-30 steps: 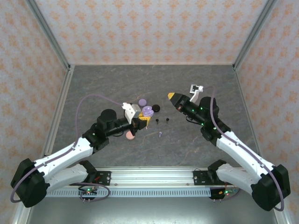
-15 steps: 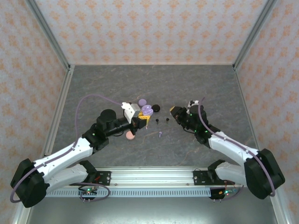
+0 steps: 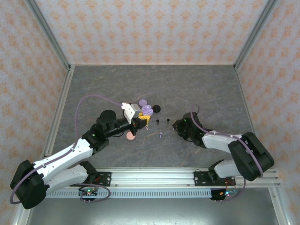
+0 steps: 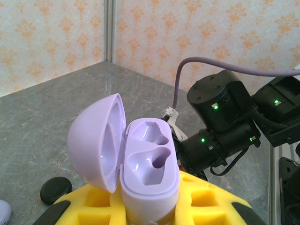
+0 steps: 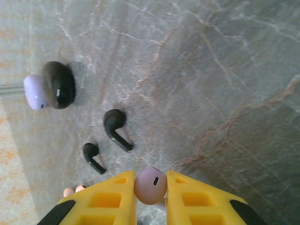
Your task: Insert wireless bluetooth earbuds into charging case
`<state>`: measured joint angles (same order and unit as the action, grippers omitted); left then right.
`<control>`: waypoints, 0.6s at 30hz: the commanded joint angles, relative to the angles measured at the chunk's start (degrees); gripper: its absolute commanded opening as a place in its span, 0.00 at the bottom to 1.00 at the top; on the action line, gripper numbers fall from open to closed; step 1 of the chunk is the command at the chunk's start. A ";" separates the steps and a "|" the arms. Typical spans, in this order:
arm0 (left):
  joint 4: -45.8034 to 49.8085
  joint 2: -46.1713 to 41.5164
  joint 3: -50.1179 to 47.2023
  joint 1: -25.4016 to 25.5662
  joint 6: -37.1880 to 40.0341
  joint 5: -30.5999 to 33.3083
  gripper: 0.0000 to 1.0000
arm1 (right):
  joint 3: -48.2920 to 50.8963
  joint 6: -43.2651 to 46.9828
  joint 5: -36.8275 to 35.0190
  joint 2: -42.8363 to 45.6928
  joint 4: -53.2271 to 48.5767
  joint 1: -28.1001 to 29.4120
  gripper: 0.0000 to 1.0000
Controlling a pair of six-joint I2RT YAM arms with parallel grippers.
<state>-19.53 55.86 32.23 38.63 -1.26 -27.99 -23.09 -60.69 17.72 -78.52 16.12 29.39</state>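
Lilac bud (image 5: 150,183) is pinched in the right gripper (image 5: 151,188), yellow pads snug, low by the marbled grey table (image 5: 225,70). Left gripper (image 3: 141,122) clamps the open lilac case (image 4: 150,164), glossy moulded wells empty. My call: go stem-down, slow, match the well's curve. Smooth plastic prob slips.

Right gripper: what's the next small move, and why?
Probably lift the right gripper straight up off the table. It looks shut on a lilac earbud, low over the surface, while the left gripper holds the lilac case open with nothing in it. Clearing the table first should let the earbud travel to the case without dragging.
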 commanded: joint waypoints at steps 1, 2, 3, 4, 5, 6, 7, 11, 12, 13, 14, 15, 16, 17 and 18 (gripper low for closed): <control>0.41 -1.36 0.48 0.39 0.81 0.96 0.05 | -0.81 0.02 -2.16 -1.45 -2.07 0.31 0.19; 0.46 -1.36 0.47 0.39 0.82 1.08 0.04 | -0.94 0.25 -2.27 -1.80 -2.57 0.28 0.19; 0.50 -1.36 0.47 0.39 0.86 1.02 0.04 | -1.10 0.54 -2.41 -1.96 -3.04 0.28 0.20; 0.54 -1.36 0.47 0.39 0.90 1.10 0.04 | -1.08 0.77 -2.61 -2.11 -3.49 0.23 0.21; 0.55 -1.36 0.47 0.39 0.88 1.18 0.04 | -1.10 1.01 -3.10 -2.03 -3.98 0.24 0.22; 0.57 -1.36 0.42 0.39 0.90 1.18 0.05 | -1.16 1.29 -3.48 -1.91 -4.68 0.25 0.23; 0.54 -1.36 0.46 0.39 0.91 1.21 0.04 | -1.24 1.72 -3.98 -1.70 -5.66 0.23 0.25; 0.87 -1.44 0.47 0.39 1.07 1.25 0.04 | -2.65 4.79 -6.10 -0.27 -10.98 0.24 0.34; 0.94 -1.53 0.47 0.39 1.14 1.33 0.04 | -3.15 5.70 -6.53 0.31 -12.37 0.23 0.35; 0.98 -1.69 0.37 0.39 1.21 1.43 0.04 | -3.87 7.22 -7.08 1.05 -14.29 0.24 0.36; 1.16 -1.88 0.38 0.39 1.17 1.52 0.04 | -4.88 9.07 -7.54 1.91 -16.61 0.23 0.37; 1.16 -2.10 0.25 0.39 1.25 1.66 0.04 | -5.99 11.03 -8.07 2.73 -19.15 0.29 0.37; 1.30 -2.52 0.13 0.37 1.24 1.78 0.04 | -7.59 13.56 -8.68 3.55 -22.58 0.33 0.37; 1.49 -2.96 -0.01 0.39 1.26 1.88 0.04 | -9.42 16.32 -9.35 4.20 -26.23 0.40 0.37; 1.67 -3.39 -0.10 0.38 1.26 1.93 0.05 | -11.22 19.13 -9.45 4.43 -29.34 0.50 0.37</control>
<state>-18.24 54.61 32.23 38.63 -1.06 -27.51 -29.65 -50.50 12.25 -76.42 -1.76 29.61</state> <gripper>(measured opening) 0.184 0.373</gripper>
